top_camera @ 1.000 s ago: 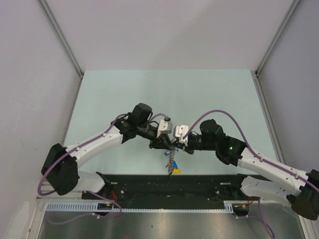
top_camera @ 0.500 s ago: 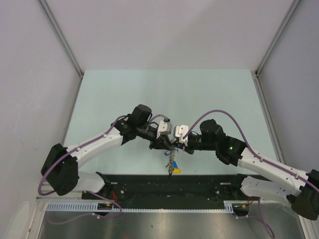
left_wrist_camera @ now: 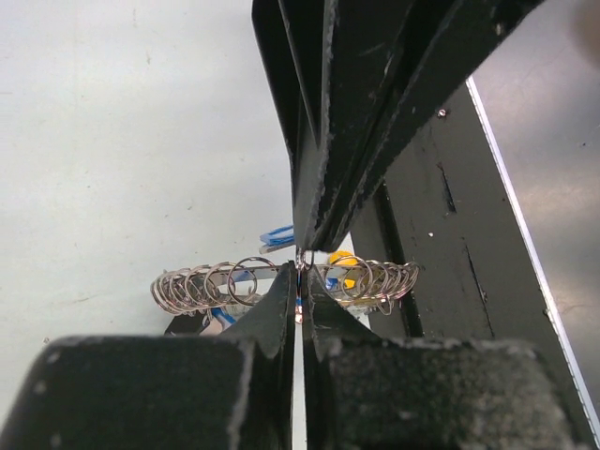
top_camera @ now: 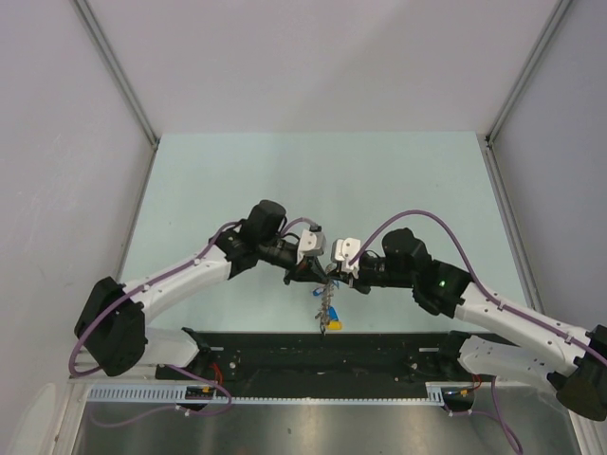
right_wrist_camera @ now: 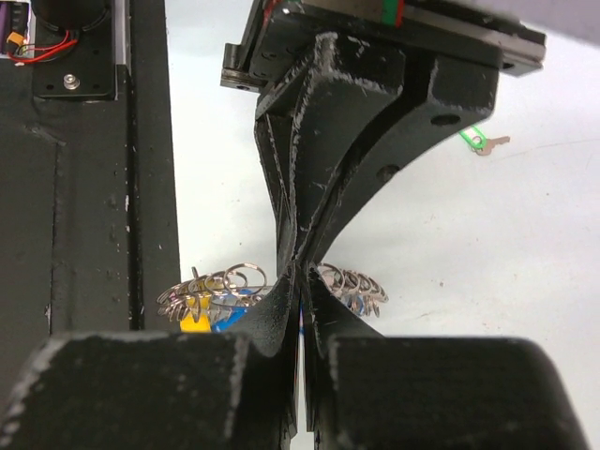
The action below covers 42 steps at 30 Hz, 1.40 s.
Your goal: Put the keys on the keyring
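The keyring (top_camera: 328, 305) hangs edge-on between the two arms, just above the table, fringed with small wire rings and yellow and blue tags. In the left wrist view, the keyring (left_wrist_camera: 202, 286) runs across behind my left gripper (left_wrist_camera: 300, 272), whose jaws are shut on its rim with a blue sliver between the pads. My right gripper (right_wrist_camera: 302, 277) is shut on the same spot of the keyring (right_wrist_camera: 352, 279) from the opposite side, tip to tip with the left. One key with a green tag (right_wrist_camera: 483, 142) lies on the table behind. Any other keys are hidden.
The black base plate (top_camera: 322, 351) runs along the near edge, directly under and beside the hanging ring (left_wrist_camera: 441, 234). The pale green table (top_camera: 322, 180) stretches away behind the arms, with white enclosure walls on both sides.
My left gripper's jaws have closed at the ring's rim. Both arms and the hanging keyring have hardly moved.
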Each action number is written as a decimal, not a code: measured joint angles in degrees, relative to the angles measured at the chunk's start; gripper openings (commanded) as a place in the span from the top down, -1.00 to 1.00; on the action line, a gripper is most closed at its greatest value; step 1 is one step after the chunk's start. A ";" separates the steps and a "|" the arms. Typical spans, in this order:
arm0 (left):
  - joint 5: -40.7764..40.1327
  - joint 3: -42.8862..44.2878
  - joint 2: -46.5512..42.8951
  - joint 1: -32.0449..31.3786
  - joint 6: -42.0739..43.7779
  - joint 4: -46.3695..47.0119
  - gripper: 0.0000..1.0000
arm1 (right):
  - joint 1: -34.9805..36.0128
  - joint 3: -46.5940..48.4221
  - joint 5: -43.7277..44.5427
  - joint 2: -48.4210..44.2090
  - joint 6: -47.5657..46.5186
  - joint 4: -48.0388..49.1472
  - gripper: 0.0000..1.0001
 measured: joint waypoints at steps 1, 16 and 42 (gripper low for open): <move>-0.17 -0.31 -0.35 0.00 -0.44 0.33 0.99 | 0.09 0.07 0.31 -0.28 0.11 -0.26 1.00; -4.00 -14.25 -11.37 -0.02 -18.36 23.91 0.99 | 0.13 -1.25 2.67 -4.50 3.10 0.28 1.00; -9.55 -17.81 -15.76 -0.04 -25.75 34.58 0.99 | -0.22 -8.74 3.65 -5.84 9.14 7.74 1.00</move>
